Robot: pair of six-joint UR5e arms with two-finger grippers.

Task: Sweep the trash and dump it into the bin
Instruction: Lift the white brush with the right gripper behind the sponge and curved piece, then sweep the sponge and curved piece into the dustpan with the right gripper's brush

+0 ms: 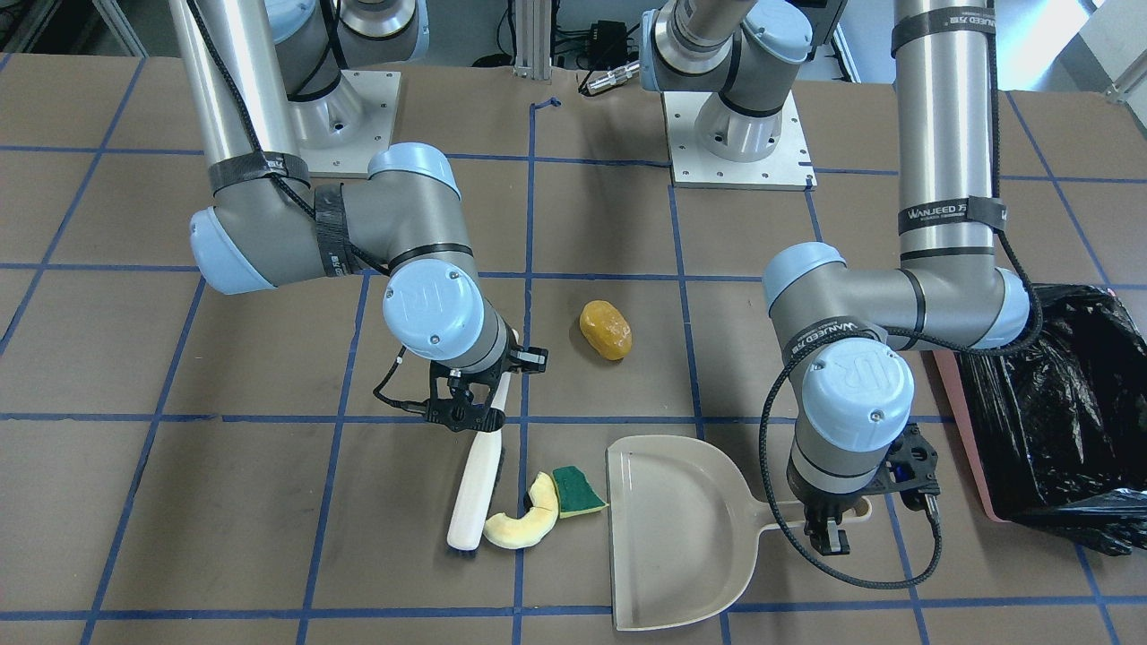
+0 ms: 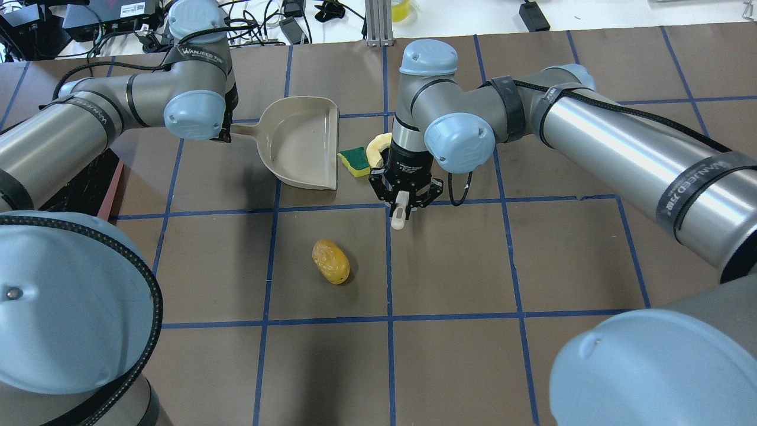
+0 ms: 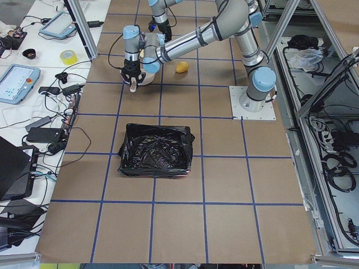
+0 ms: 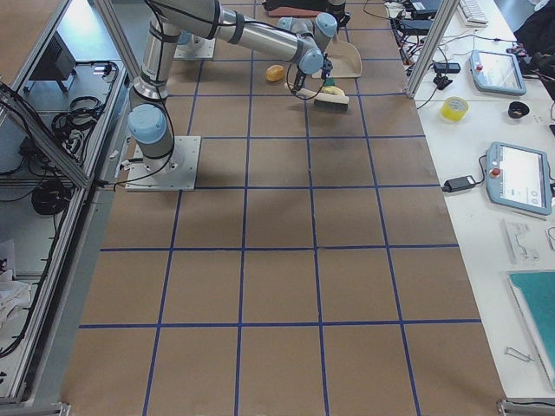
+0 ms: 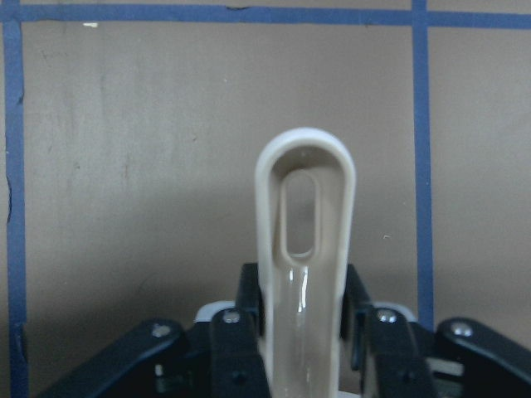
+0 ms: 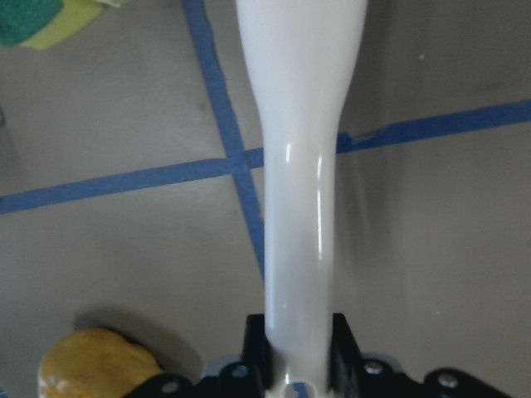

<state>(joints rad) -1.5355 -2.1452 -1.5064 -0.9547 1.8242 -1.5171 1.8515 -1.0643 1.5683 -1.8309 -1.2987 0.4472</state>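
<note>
My right gripper is shut on the handle of a white brush, whose head rests on the table. A pale yellow crescent and a green-and-yellow sponge wedge lie between the brush head and the open mouth of the beige dustpan. My left gripper is shut on the dustpan's handle. The orange-yellow lump lies apart, nearer the robot. The bin, pink with a black bag, stands beyond my left arm.
The brown table is marked with a blue tape grid. The two arm bases stand at the table's robot side. Monitors, cables and a tape roll sit on a side bench beyond the table edge.
</note>
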